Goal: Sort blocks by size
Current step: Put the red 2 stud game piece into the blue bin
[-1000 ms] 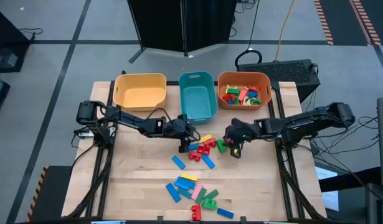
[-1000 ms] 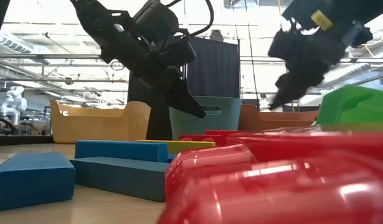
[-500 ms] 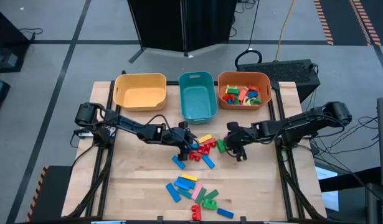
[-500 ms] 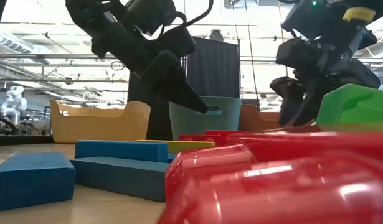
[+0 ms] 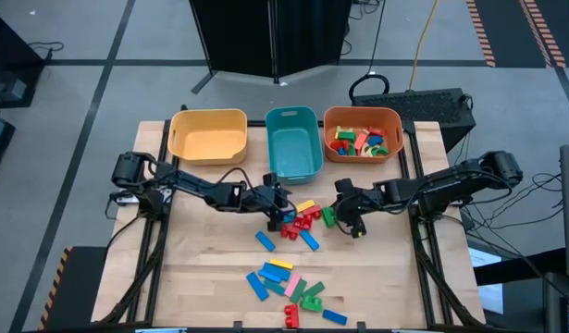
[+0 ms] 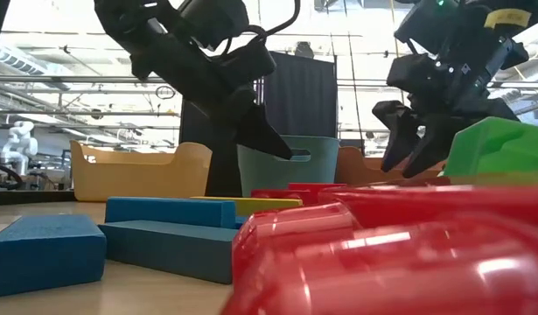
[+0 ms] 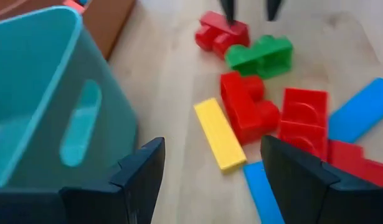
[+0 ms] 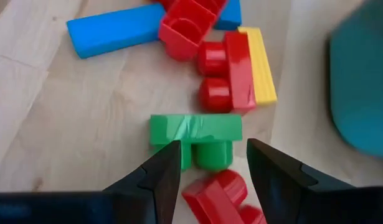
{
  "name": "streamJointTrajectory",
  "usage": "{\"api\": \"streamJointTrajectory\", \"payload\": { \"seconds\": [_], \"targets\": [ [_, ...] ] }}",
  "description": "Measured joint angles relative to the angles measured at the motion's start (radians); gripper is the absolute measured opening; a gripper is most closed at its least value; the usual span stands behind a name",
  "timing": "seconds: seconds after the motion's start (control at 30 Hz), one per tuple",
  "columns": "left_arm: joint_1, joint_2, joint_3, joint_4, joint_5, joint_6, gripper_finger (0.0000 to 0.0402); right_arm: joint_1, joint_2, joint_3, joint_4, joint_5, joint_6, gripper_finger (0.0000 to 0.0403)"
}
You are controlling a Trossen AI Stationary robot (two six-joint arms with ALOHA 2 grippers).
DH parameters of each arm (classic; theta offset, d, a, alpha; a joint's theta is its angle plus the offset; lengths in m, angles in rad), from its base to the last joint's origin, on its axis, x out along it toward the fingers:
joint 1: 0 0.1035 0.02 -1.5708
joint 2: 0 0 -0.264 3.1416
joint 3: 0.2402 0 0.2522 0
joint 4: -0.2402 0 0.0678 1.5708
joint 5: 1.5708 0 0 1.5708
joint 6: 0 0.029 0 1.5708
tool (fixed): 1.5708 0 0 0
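Green block (image 8: 195, 133) just ahead of right end effector (image 8: 210, 168), fingers parted, empty | lower squarely astride it | left end effector (image 7: 207, 165) partly open, empty, above yellow bar (image 7: 220, 133)

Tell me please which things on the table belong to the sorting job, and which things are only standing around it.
Part of the job:
- loose blocks in the middle of the table
- second cluster of blocks near the front edge
- sorted blocks already in the orange bin
- teal bin and yellow bin, for sorting into

Just lying about:
- black case behind the table
- yellow cable on the floor
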Motion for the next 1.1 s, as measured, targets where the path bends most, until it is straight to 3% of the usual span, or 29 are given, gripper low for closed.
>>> {"api": "streamJointTrajectory", "payload": {
  "seconds": [0.23,0.57,0.73,1.1],
  "targets": [
    [0.025,0.000,0.051,0.002,0.003,0.004,0.0256,0.000,0.000,0.001,0.082,-0.067,0.027,0.0169],
    [0.025,-0.001,0.082,0.002,0.008,0.059,0.0256,0.000,0.000,0.001,-0.002,-0.190,0.161,0.0169],
    [0.024,-0.001,0.082,0.001,-0.030,0.112,0.0256,0.000,0.000,0.001,-0.005,-0.153,0.115,0.0169],
    [0.024,0.000,0.083,-0.018,-0.044,0.014,0.0256,-0.001,-0.004,0.003,-0.123,-0.084,0.072,0.0169]
  ]
}}
